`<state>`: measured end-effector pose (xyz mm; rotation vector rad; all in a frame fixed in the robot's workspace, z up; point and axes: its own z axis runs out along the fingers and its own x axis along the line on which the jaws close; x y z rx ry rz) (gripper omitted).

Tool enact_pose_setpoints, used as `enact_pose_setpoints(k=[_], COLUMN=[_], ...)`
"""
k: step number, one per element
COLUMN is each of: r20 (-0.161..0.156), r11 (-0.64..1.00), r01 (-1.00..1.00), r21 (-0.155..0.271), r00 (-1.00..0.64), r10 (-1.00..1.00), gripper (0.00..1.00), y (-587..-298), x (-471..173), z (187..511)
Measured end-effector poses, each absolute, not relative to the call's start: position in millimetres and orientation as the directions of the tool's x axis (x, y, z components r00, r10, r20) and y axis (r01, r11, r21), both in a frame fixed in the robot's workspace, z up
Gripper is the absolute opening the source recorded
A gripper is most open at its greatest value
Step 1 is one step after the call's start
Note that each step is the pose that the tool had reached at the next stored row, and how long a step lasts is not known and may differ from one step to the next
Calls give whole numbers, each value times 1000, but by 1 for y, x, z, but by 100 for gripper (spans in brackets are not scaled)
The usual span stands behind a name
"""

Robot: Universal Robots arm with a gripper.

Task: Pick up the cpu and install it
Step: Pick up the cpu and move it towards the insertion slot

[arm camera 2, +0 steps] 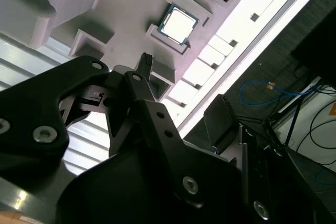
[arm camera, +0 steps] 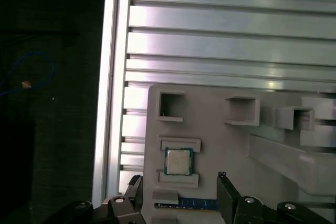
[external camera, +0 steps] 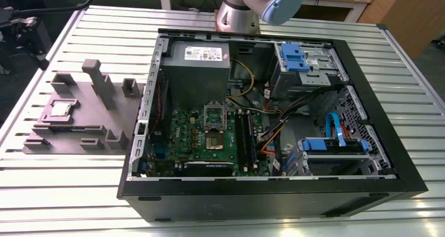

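The cpu [external camera: 61, 109], a small square chip with a silvery top, lies flat in a recess of the grey fixture [external camera: 83, 120] at the exterior view's left, beside the open computer case. Both wrist views look down on the cpu [arm camera: 178, 161] [arm camera 2: 179, 23] in its recess. My gripper [arm camera: 178, 178] hovers above the fixture, open, with one black finger [arm camera: 134, 186] to each side of the chip and nothing between them. A black fingertip [arm camera 2: 145, 59] stands apart from the chip. Inside the case, the motherboard socket [external camera: 210, 139] lies uncovered, its metal frame [external camera: 212, 114] swung up.
The black case [external camera: 278, 195] has high walls around the motherboard. A grey box with a white label [external camera: 198, 54], black memory sticks [external camera: 243, 133], blue drive cages [external camera: 299, 57] and loose cables crowd the inside. Tall posts [external camera: 94, 73] rise from the fixture. The slatted table's edge [arm camera: 110, 77] runs close by.
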<state>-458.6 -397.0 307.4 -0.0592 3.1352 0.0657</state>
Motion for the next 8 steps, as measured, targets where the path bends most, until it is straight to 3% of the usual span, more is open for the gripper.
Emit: enact_pose_setpoints(k=[8], r20=[-6], r11=[998], r01=[-38], r21=[42], r00=[-999], r10=[-37], gripper=[67], y=[-397], x=[-459], z=[293])
